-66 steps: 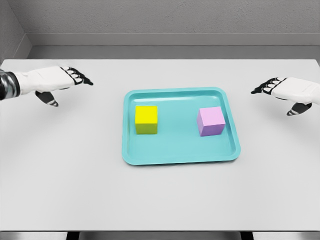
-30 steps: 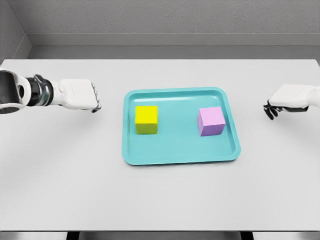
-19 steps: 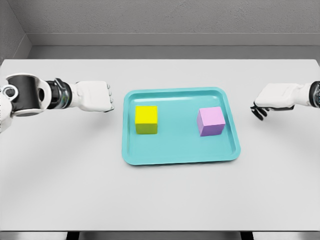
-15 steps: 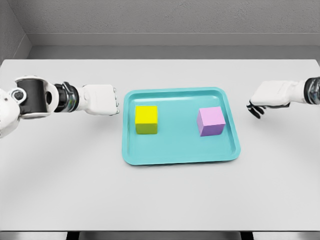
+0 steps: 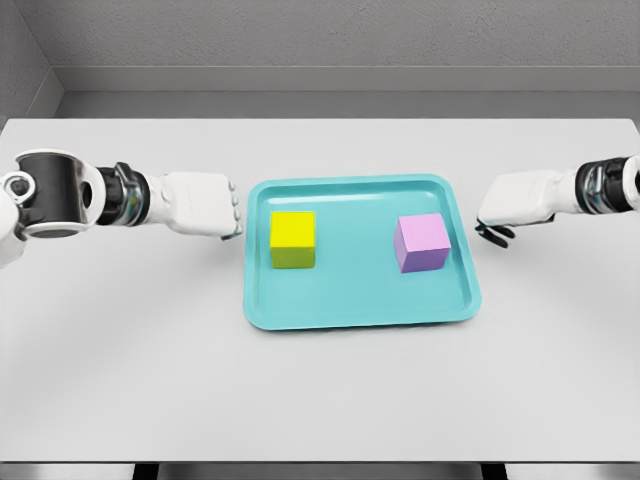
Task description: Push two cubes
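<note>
A yellow cube [image 5: 293, 239] sits in the left half of a teal tray [image 5: 360, 308], and a pink cube [image 5: 422, 243] sits in its right half. My left hand [image 5: 208, 206] is curled into a fist just outside the tray's left rim, level with the yellow cube. On the other side, my right hand [image 5: 508, 203] hovers just past the right rim with its fingers curled downward. Neither hand touches a cube or holds anything.
The tray lies in the middle of a white table [image 5: 320, 390]. A grey wall [image 5: 320, 45] runs behind the table's far edge.
Both hands closed from spread fingers into fists and moved inward toward the tray from the table's sides. The cubes and tray have not moved.
</note>
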{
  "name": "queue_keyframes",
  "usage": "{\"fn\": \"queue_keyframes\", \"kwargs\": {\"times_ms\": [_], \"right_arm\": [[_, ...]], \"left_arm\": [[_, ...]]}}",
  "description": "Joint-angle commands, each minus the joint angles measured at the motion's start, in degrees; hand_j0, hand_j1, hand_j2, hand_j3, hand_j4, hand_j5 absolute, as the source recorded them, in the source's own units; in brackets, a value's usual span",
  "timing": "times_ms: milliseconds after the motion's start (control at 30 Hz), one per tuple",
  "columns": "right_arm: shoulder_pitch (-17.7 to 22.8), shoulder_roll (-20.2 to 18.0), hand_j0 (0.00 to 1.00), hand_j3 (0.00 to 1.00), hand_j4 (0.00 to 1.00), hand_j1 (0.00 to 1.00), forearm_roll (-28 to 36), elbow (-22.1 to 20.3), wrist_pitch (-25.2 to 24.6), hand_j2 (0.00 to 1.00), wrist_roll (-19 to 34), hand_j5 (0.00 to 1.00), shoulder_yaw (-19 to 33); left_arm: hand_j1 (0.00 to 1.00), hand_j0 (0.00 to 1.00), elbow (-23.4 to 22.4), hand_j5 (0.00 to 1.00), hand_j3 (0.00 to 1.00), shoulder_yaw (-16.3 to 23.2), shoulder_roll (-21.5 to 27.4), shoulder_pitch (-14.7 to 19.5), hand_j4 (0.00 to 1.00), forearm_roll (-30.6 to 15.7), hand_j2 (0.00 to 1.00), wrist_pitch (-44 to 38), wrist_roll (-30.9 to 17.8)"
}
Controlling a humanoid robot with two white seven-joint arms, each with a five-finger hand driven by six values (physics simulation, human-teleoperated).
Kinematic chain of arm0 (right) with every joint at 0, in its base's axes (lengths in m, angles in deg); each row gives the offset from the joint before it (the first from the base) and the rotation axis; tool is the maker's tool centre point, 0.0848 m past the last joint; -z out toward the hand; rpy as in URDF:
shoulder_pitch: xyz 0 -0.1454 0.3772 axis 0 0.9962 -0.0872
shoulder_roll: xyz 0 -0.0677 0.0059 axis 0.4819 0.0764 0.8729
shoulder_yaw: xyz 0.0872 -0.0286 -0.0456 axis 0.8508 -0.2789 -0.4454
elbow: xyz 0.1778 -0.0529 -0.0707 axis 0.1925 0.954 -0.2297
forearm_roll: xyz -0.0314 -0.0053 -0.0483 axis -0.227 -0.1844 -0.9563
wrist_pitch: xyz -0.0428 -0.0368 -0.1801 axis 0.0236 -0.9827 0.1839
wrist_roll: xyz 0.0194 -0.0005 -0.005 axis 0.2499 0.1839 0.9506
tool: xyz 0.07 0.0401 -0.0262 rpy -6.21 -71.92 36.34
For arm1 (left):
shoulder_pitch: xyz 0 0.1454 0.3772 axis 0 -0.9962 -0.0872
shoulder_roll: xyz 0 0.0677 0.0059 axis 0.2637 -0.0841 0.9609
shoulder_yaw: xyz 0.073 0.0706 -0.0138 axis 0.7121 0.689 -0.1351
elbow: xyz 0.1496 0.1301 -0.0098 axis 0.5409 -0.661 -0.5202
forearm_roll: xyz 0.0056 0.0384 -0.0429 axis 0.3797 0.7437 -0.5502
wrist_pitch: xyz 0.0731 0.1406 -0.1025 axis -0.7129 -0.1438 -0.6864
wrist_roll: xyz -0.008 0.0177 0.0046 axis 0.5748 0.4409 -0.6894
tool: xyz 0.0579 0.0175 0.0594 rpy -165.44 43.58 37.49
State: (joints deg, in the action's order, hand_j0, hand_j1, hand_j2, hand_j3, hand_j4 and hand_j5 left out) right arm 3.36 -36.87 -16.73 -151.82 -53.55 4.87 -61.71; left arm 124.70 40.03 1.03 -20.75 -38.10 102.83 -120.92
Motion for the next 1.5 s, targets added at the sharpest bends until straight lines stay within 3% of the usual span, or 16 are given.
{"fn": "queue_keyframes", "kwargs": {"times_ms": [0, 67, 133, 267, 300, 500, 833, 967, 1467], "right_arm": [[0.0, 0.51, 0.17, 0.17, 0.17, 0.17, -0.1, -0.51, -0.1, 0.17, 0.0, 0.17, -1.24], [-0.09, 1.04, 0.17, 0.17, 0.17, 0.17, -0.19, -0.42, -0.1, 0.17, 0.0, 0.17, -1.77], [-0.09, 1.21, 0.17, 0.17, 0.17, 0.17, -0.71, -0.42, -0.1, 0.17, 0.0, 0.17, -2.56], [-0.09, 1.3, 0.17, 0.17, 0.17, 0.17, -1.07, -0.33, -0.1, 0.17, 0.0, 0.17, -3.18], [-0.09, 1.3, 0.17, 0.17, 0.17, 0.17, -0.98, -0.33, -0.1, 0.17, 0.0, 0.17, -3.18], [-0.18, 2.0, 0.17, 0.17, 0.17, 0.17, -1.07, -0.15, -0.1, 0.17, 0.0, 0.17, -3.26], [-0.53, 2.97, 0.17, 0.17, 0.17, 0.17, -1.33, 0.46, -0.1, 0.17, 0.0, 0.17, -3.44], [-0.53, 3.06, 0.17, 0.17, 0.17, 0.17, -1.42, 0.46, -0.1, 0.17, 0.0, 0.17, -3.44], [-0.7, 3.85, 0.17, 0.17, 0.17, 0.17, -2.04, 0.37, -0.1, 0.17, 0.0, 0.17, -3.7]], "left_arm": [[0.5, 0.5, 0.09, 0.5, 0.5, 0.33, 0.23, 0.0, 0.5, -4.31, 0.5, -0.09, 0.01], [0.5, 0.5, 0.0, 0.5, 0.5, 1.74, 1.72, 0.35, 0.5, -10.28, 0.5, -0.09, 0.01], [0.51, 0.51, -0.88, 0.51, 0.51, 7.01, 2.16, 4.04, 0.51, -17.59, 0.51, -0.09, 0.01], [0.51, 0.51, -4.48, 0.51, 0.51, 7.36, 2.87, 4.39, 0.51, -21.9, 0.51, -0.09, 0.01], [0.51, 0.51, -6.76, 0.51, 0.51, 7.36, 2.51, 4.48, 0.51, -21.54, 0.51, -0.09, 0.01], [0.5, 0.5, -10.37, 0.5, 0.5, 7.36, -0.21, 5.45, 0.5, -18.56, 0.5, -0.09, 0.01], [0.51, 0.51, -10.37, 0.51, 0.51, 7.36, -2.5, 5.27, 0.51, -15.22, 0.51, -0.09, 0.01], [0.5, 0.5, -13.09, 0.5, 0.5, 7.36, -4.25, 5.19, 0.5, -13.46, 0.5, -0.09, 0.01], [0.5, 0.5, -15.56, 0.5, 0.5, 8.24, -6.8, 5.19, 0.5, -12.14, 0.5, -0.09, 0.01]]}}
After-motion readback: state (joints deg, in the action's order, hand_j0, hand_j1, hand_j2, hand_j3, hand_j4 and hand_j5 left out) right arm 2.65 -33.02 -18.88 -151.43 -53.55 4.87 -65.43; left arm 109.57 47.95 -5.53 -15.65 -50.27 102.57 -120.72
